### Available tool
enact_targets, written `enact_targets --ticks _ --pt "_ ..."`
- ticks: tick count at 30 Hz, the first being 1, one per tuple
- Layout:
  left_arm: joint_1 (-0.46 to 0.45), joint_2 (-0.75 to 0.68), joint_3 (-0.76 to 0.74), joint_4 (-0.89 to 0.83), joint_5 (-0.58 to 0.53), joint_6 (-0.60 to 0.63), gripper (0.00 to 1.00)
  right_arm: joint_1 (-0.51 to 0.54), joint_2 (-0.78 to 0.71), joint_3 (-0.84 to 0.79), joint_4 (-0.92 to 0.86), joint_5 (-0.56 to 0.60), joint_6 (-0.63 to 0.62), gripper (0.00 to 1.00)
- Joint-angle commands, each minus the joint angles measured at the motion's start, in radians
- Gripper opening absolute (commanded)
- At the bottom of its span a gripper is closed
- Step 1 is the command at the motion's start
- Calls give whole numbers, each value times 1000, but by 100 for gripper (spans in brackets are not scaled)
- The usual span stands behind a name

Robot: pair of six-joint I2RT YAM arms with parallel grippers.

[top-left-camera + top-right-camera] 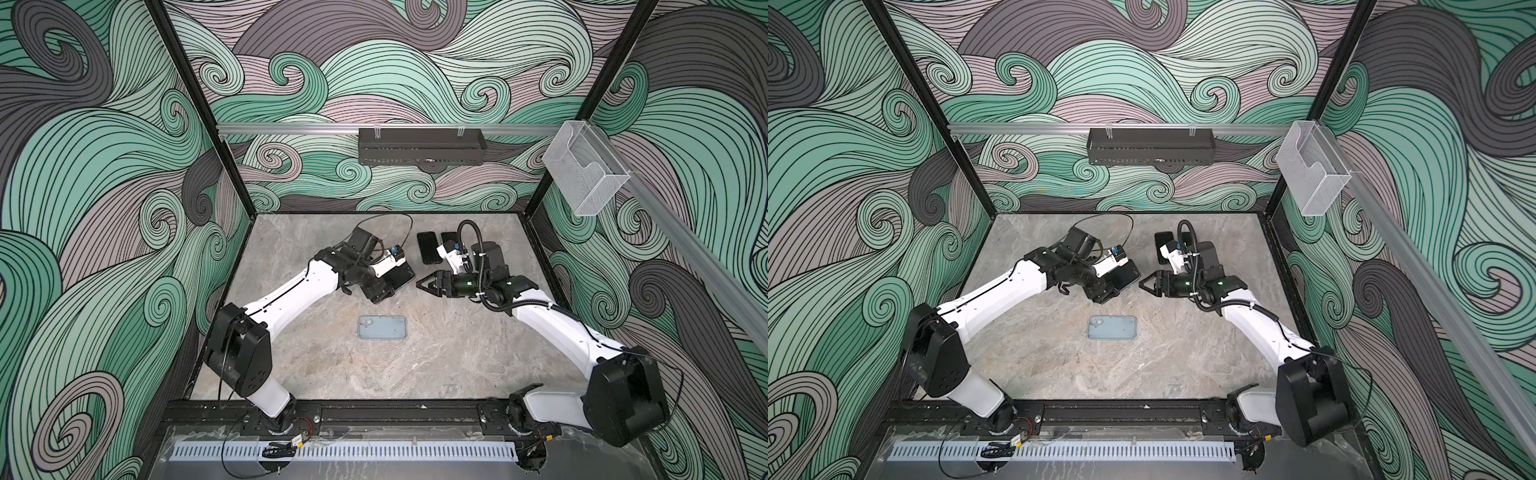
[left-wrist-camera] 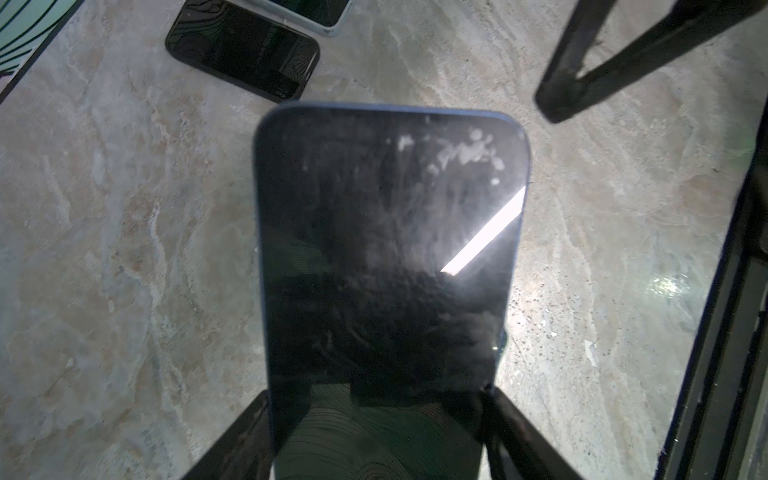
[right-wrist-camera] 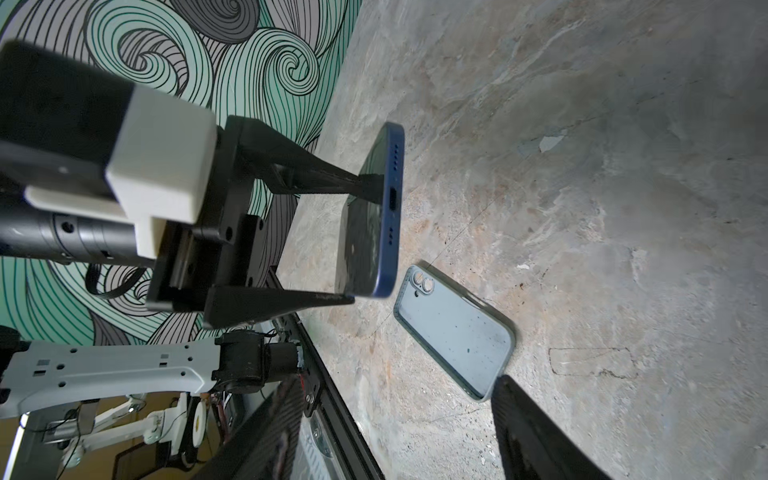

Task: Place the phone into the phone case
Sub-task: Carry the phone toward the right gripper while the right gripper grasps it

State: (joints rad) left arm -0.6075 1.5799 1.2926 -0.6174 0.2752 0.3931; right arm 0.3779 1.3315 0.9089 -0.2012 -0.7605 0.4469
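A dark blue phone (image 1: 402, 275) (image 1: 1128, 272) (image 2: 386, 249) is lifted off the table, screen toward the left wrist camera. My left gripper (image 1: 392, 280) (image 2: 382, 419) is shut on it, one finger on each long edge, as the right wrist view shows around the phone (image 3: 374, 216). The light blue phone case (image 1: 382, 328) (image 1: 1112, 328) (image 3: 453, 336) lies flat, open side up, in the middle of the table, nearer the front. My right gripper (image 1: 420, 284) (image 1: 1143, 283) (image 3: 397, 380) is open and empty, just right of the phone's free end.
A black phone (image 1: 428, 247) (image 2: 243, 50) lies at the back of the table, with another phone (image 1: 448, 237) beside it, partly behind the right arm. A black tray (image 1: 422, 145) and a clear box (image 1: 582, 170) hang on the wall rails.
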Motion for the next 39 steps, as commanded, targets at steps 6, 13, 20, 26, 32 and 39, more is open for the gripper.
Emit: enact_targets --ticks 6,13,20,26,32,39 --pt "-59 -60 2 64 16 -16 0 0 14 24 87 -89 59 66" --pt "-96 -77 20 51 -13 -2 0 0 26 26 98 -108 73 58" --pt "-125 -89 29 39 -33 16 0 0 33 20 127 -133 98 46" --pt "-141 -98 36 28 -74 37 0 0 29 22 129 -145 107 25" --pt "-144 -102 26 29 -86 32 2 -2 17 15 115 -145 105 7" --pt "-146 -116 -2 60 -96 3 23 -4 3 2 119 -153 113 0"
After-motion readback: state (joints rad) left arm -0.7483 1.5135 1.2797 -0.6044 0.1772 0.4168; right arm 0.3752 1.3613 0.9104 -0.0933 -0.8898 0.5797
